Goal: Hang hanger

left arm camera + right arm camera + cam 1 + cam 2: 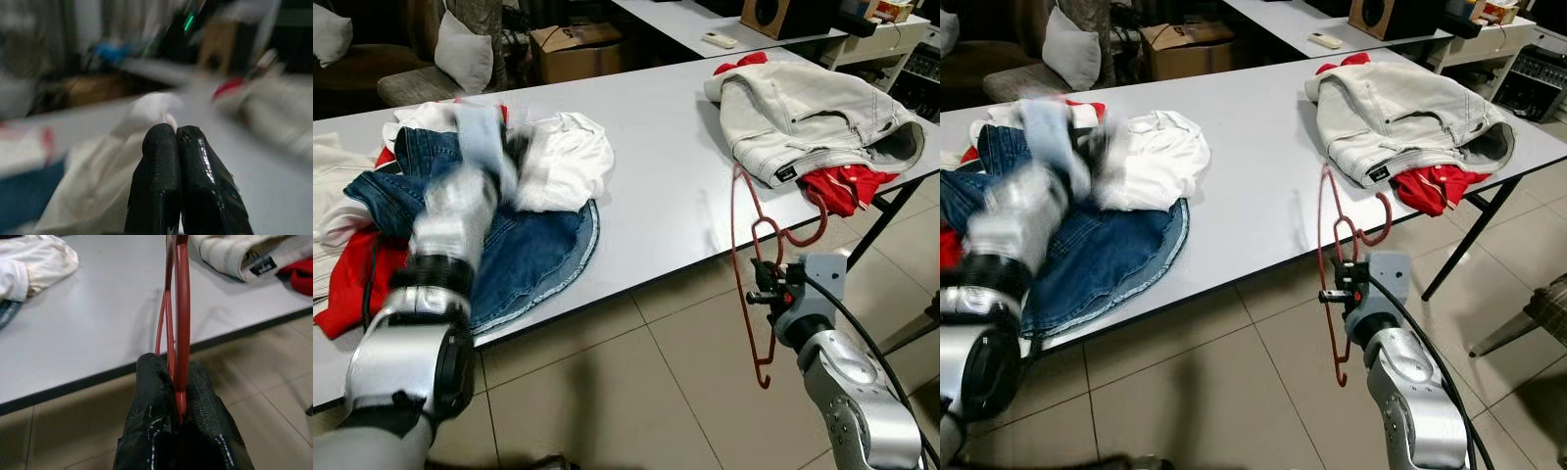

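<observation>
A red wire hanger hangs upright in front of the white table's near edge, over the tiled floor. My right gripper is shut on its lower part, and the wire runs up between the black fingers in the right wrist view. My left arm is blurred above the clothes pile at the table's left end. The left gripper has its fingers pressed together at a raised peak of a white shirt.
Blue denim and red cloth lie under the white shirt at the left. A pair of light beige jeans over a red garment sits at the table's right end, above a black table leg. A cardboard box stands beyond.
</observation>
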Available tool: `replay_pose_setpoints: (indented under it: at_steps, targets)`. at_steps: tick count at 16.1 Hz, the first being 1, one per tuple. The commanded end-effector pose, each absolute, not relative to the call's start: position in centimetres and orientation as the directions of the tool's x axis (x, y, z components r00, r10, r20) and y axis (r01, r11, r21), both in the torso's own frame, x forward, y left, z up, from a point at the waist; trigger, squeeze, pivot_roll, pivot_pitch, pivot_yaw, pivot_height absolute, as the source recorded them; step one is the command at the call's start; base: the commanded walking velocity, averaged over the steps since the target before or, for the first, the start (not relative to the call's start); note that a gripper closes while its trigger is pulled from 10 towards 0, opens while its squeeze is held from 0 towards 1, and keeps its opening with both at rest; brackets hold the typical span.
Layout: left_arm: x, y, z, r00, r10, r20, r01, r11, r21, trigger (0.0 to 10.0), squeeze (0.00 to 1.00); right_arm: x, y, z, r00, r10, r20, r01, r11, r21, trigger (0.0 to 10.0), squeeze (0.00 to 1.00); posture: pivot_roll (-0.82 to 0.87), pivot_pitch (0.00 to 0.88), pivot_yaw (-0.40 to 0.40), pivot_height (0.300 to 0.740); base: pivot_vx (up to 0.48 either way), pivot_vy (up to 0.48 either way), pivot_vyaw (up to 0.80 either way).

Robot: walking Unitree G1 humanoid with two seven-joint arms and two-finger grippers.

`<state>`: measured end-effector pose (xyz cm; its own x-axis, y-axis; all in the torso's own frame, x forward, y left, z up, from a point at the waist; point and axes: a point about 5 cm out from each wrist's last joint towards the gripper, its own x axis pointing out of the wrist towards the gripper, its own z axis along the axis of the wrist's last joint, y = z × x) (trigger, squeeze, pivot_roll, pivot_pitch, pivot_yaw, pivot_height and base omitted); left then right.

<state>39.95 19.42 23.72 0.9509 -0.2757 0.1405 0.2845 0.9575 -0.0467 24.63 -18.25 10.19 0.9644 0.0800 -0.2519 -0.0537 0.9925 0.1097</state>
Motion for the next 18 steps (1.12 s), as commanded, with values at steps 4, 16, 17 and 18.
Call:
replay_pose_setpoints:
  at_steps: [4, 16, 17, 18]
  targets:
    - [39.8, 18.4, 31.7, 0.873, -0.318, 0.371, 0.417, 0.881, -0.225, 0.0, 0.0, 25.5, -18.1, 10.6, 0.976, 0.062, -0.209, -0.035, 0.991, 0.13, 10.0, 0.0, -0.07, 0.0, 0.018, 0.74, 0.0, 0.0, 0.0]
    - [36.8, 16.3, 43.9, 0.694, -0.425, 0.581, 0.642, 0.731, -0.233, 0.0, 0.0, 26.8, -17.7, 10.2, 0.99, -0.053, -0.131, 0.081, 0.972, 0.219, 10.0, 0.0, -0.01, 0.0, 0.133, 0.74, 0.0, 0.0, 0.0]
    - [36.2, 16.5, 44.9, 0.663, -0.424, 0.617, 0.674, 0.696, -0.247, 0.0, 0.0, 26.9, -17.7, 10.2, 0.99, -0.054, -0.128, 0.081, 0.972, 0.22, 10.0, 0.0, -0.01, 0.0, 0.131, 0.74, 0.0, 0.0, 0.0]
    - [36.2, 16.8, 44.3, 0.675, -0.429, 0.6, 0.652, 0.728, -0.213, 0.0, 0.0, 27.0, -17.7, 10.1, 0.991, -0.051, -0.127, 0.077, 0.974, 0.212, 10.0, 0.0, -0.01, 0.0, 0.128, 0.74, 0.0, 0.0, 0.0]
